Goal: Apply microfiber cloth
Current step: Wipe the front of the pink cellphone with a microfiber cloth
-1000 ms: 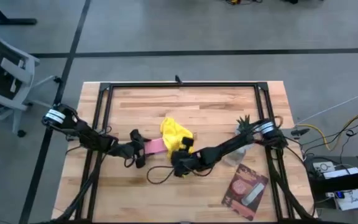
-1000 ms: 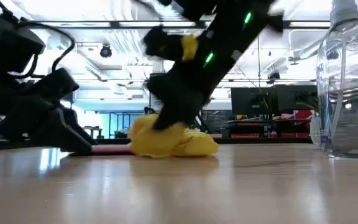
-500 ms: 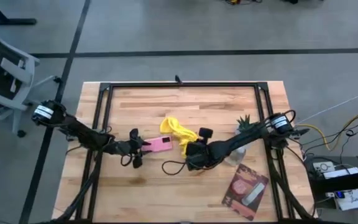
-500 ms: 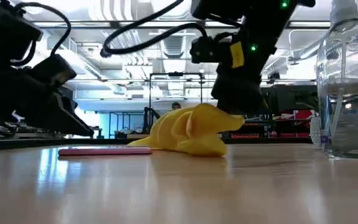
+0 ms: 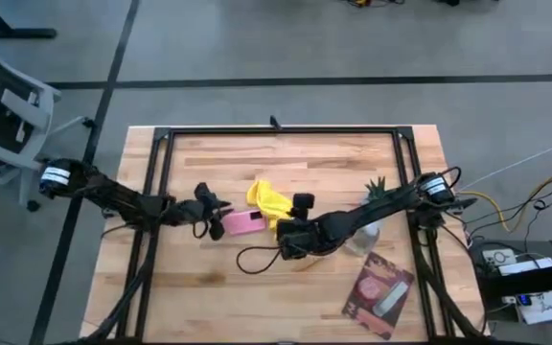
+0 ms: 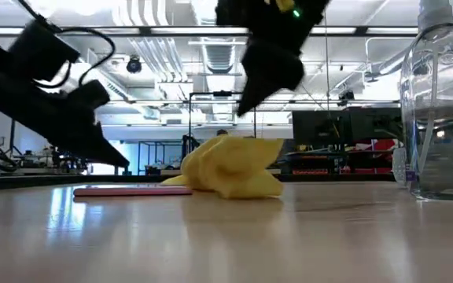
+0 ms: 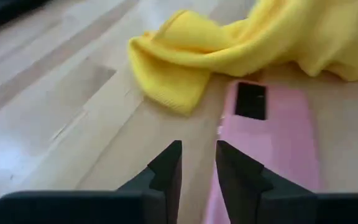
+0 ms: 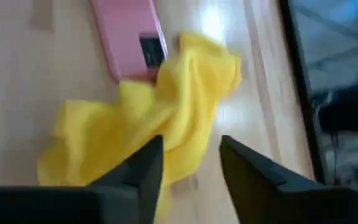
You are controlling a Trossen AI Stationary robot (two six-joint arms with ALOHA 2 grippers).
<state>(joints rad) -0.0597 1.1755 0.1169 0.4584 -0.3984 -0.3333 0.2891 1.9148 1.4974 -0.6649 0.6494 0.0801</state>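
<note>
Wooden butcher-block table [image 5: 295,158] with black frame rails, centre of the high view. Red-and-dark flat packet [image 5: 379,292], lower right. Bright yellow crumpled microfiber cloth [image 5: 268,202], mid-table, lying loose, one end right beside the pink flat rectangular device [image 5: 241,223] just lower left of it. Clear plastic spray bottle [image 6: 440,102], right edge of the low view. Right gripper [image 5: 290,240], fingers parted and empty, just below the cloth and nearer to it. Left gripper [image 7: 196,163], fingers narrowly parted, empty, left of the pink device.

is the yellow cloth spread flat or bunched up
Bunched up: the microfiber cloth sits in a wrinkled heap on the table, rising off the wood in the low view.
</note>
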